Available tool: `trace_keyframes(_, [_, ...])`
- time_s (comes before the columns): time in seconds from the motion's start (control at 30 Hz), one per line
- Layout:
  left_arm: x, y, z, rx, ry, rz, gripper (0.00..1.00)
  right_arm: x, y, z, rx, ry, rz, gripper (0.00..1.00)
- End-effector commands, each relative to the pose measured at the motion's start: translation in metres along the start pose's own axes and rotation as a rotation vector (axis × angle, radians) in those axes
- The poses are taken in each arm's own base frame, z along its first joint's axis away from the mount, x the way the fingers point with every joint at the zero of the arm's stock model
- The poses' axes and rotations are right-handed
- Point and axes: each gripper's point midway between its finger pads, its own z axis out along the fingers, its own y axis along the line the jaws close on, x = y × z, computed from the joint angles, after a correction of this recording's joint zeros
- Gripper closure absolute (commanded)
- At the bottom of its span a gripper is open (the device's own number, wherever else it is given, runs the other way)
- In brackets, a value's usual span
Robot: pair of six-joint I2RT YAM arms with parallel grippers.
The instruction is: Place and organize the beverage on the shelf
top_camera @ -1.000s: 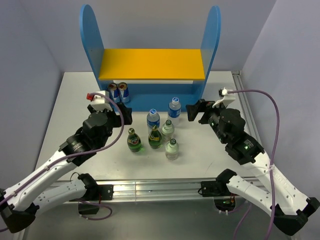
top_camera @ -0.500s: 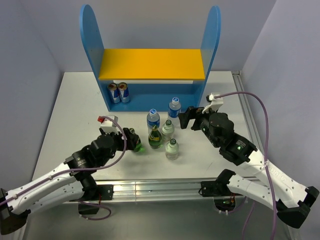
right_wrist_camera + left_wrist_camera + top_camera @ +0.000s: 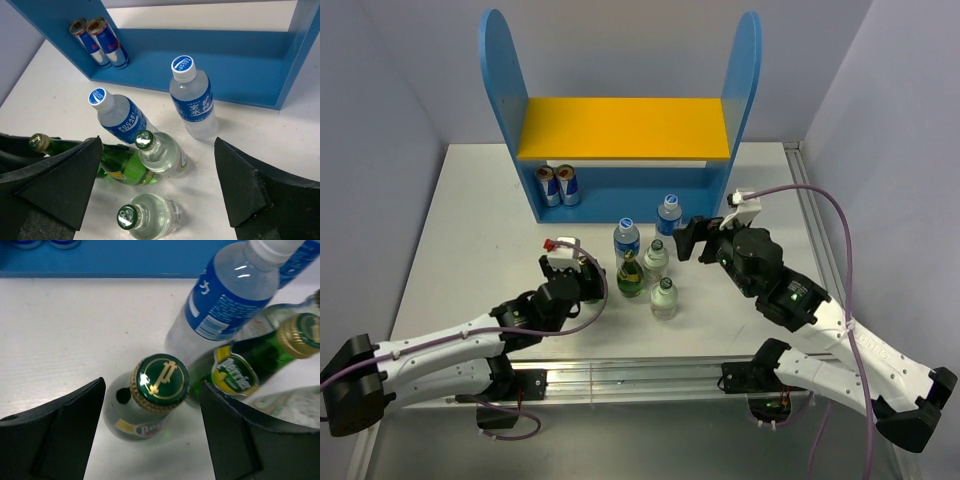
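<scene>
The shelf (image 3: pixel 500 80) stands at the back, with two cans (image 3: pixel 558 185) on its blue base. Several bottles stand in front of it. My left gripper (image 3: pixel 152 392) is open and straddles the neck of a green glass bottle (image 3: pixel 160 383), with a gap on each side of the cap. In the top view that gripper (image 3: pixel 588 278) hides the bottle. My right gripper (image 3: pixel 159 150) is open to the right of the group, beside the rear blue-labelled bottle, and holds nothing.
A second green bottle (image 3: pixel 630 275) stands right beside the straddled one. Two blue-labelled bottles (image 3: pixel 627 237) (image 3: pixel 668 215) and two clear ones (image 3: pixel 655 258) (image 3: pixel 664 298) crowd the middle. The yellow upper board (image 3: pixel 620 128) is bare. A rail (image 3: pixel 800 190) runs along the table's right edge.
My left arm has come forward, right and down, so its gripper now straddles the left green bottle with narrower jaws. My right gripper has shifted left toward the bottles.
</scene>
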Motion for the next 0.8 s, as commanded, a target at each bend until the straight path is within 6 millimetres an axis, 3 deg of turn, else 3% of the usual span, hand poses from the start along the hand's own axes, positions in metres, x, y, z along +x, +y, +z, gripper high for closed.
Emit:
trace_keyframes(0.0, [-0.033,-0.007,0.011,-0.041,-0.121,0.008,0.18,-0.005,0.004,0.002,-0.01,-0.034,0.003,0.0])
trace_keyframes(0.07, [-0.033,-0.008,0.015,-0.056,-0.124,0.035,0.22,-0.002,0.012,0.003,-0.049,-0.026,-0.011,0.0])
trace_keyframes(0.23, [-0.031,-0.007,0.025,-0.09,-0.139,0.062,0.54,0.02,0.048,0.009,-0.208,0.042,-0.081,0.0])
trace_keyframes(0.27, [-0.031,-0.007,0.026,-0.091,-0.139,0.068,0.63,0.024,0.054,0.01,-0.219,0.055,-0.09,0.0])
trace_keyframes(0.3, [-0.031,-0.007,0.028,-0.096,-0.141,0.067,0.9,0.028,0.064,0.009,-0.242,0.068,-0.1,0.0])
trace_keyframes(0.33, [-0.031,-0.006,0.029,-0.101,-0.139,0.071,1.0,0.032,0.068,0.01,-0.248,0.079,-0.106,0.0])
trace_keyframes(0.5, [-0.035,-0.002,0.03,-0.12,-0.143,0.076,1.0,0.054,0.098,0.015,-0.288,0.133,-0.119,0.0])
trace_keyframes(0.77, [-0.034,0.007,0.026,-0.129,-0.146,0.069,1.0,0.095,0.119,0.026,-0.303,0.189,-0.126,0.0])
